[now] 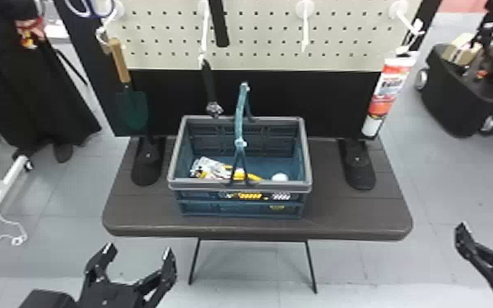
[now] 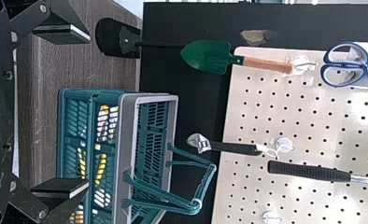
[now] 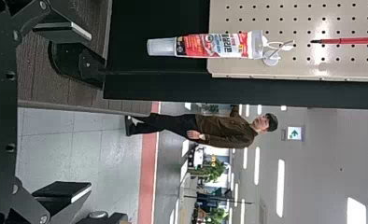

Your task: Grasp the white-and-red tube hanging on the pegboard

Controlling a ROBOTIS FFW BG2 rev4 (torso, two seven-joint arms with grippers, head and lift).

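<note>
Right gripper (image 3: 89, 111): fingers spread wide, holding nothing, likely ready for the tube.
Left gripper (image 1: 140, 249): also spread and empty.
White-and-red tube (image 1: 389, 96): hanging from the hook (image 1: 408, 23) at the pegboard (image 1: 258, 41)'s right end, cap down, perhaps so that its body is free to grasp.
Dark table (image 1: 143, 217): it carries the basket (image 1: 239, 186) and the stand's feet (image 1: 358, 170).
Room: pale tiled floor (image 1: 53, 196) around the table.
</note>
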